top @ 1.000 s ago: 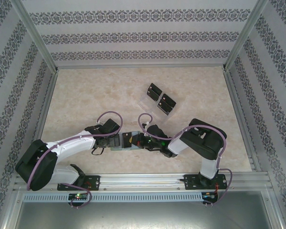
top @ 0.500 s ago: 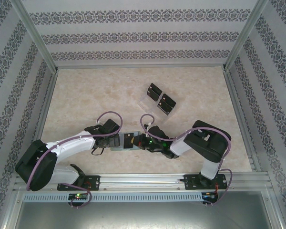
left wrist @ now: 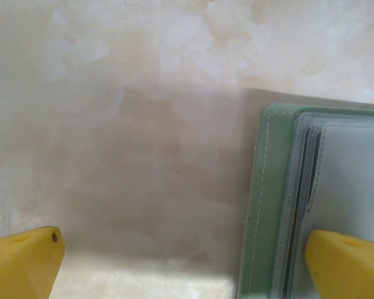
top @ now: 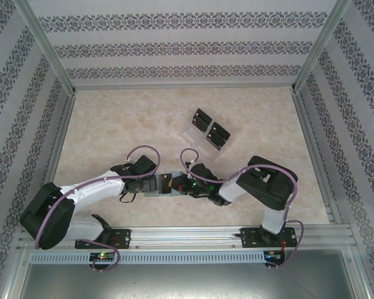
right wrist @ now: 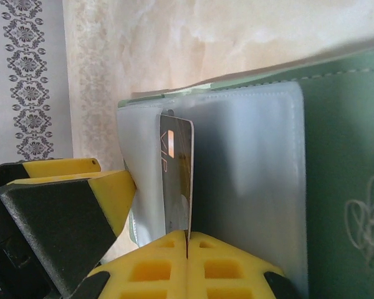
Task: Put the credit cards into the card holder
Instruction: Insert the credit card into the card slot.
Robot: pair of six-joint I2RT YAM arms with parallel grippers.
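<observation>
I am partway through loading one card. My right gripper (right wrist: 187,249) is clamped on the near edge of a black card (right wrist: 176,180), which stands on edge in the lower middle of the right wrist view. Its far end is up against the clear sleeve (right wrist: 243,168) of the open holder (right wrist: 340,143). I cannot tell whether the leading edge is inside the pocket mouth yet.

My left gripper (left wrist: 186,265) has its jaws wide apart. One fingertip sits on the holder's inner leaves at the lower right of the left wrist view. The other is over bare worktop (left wrist: 112,124) at the lower left. I judge it is pinning the holder flat.

Next I judge the card must be laid flatter, lined up with the slot and slid in along its length. The left gripper should hold the holder down meanwhile so the push doesn't shove it away. Only then should I let go.

Count: one holder, lying just below centre in the top view between my two grippers. One card is in my grip. One clear rack (top: 191,132) stands above centre, carrying what look like four dark cards (top: 210,129), though that number is unsure.
</observation>
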